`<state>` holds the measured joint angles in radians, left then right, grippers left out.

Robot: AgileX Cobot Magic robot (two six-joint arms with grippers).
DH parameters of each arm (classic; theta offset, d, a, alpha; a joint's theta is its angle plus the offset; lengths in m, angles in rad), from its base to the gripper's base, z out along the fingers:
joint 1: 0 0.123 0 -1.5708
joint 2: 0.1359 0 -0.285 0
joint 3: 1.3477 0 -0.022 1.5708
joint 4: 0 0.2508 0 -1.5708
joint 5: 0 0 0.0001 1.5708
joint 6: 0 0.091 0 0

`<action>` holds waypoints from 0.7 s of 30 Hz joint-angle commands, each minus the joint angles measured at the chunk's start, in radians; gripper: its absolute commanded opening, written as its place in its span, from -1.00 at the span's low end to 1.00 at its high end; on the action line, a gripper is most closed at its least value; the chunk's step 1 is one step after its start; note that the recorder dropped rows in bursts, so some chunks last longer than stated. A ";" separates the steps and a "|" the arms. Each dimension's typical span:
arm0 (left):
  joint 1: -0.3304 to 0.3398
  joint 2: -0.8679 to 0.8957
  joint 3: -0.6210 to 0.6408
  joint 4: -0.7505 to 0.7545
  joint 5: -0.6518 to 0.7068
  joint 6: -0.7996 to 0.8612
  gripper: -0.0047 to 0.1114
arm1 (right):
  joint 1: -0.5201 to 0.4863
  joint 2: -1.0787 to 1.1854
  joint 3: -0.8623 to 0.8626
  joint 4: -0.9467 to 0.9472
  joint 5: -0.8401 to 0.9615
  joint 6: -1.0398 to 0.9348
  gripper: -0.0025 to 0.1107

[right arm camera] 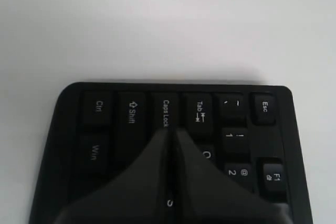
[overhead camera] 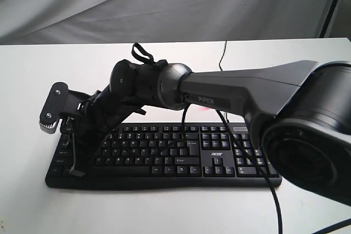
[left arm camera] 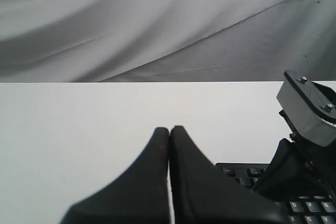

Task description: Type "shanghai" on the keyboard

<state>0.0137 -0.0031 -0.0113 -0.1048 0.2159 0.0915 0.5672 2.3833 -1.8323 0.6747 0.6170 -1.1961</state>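
Two pincers pressed together: left pincer (left arm camera: pixel 169 129), right pincer (right arm camera: pixel 171 132) by Caps Lock (right arm camera: pixel 166 113). Keyboard (overhead camera: pixel 164 152) rigid, light, may slide: no grasp, tap keycap centres.

White table (overhead camera: pixel 164 212), creased grey cloth backdrop (overhead camera: pixel 164 4) behind it

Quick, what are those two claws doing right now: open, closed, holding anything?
Left gripper: closed, holding nothing, over the white table.
Right gripper: closed, holding nothing, tips over the keyboard near Caps Lock.
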 commanded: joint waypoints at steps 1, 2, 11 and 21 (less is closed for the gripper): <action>-0.004 0.003 0.001 -0.004 -0.003 -0.001 -0.91 | 0.001 0.000 -0.002 0.004 -0.004 -0.009 -0.96; -0.004 0.003 0.001 -0.004 -0.003 -0.001 -0.91 | 0.001 0.000 -0.002 0.004 -0.002 -0.009 -0.96; -0.004 0.003 0.001 -0.004 -0.003 -0.001 -0.91 | 0.001 0.016 -0.002 0.009 -0.002 -0.035 -0.96; -0.004 0.003 0.001 -0.004 -0.003 -0.001 -0.91 | 0.001 0.018 -0.002 0.012 -0.002 -0.052 -0.96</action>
<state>0.0137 -0.0031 -0.0113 -0.1048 0.2159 0.0915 0.5672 2.4005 -1.8323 0.6769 0.6170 -1.2369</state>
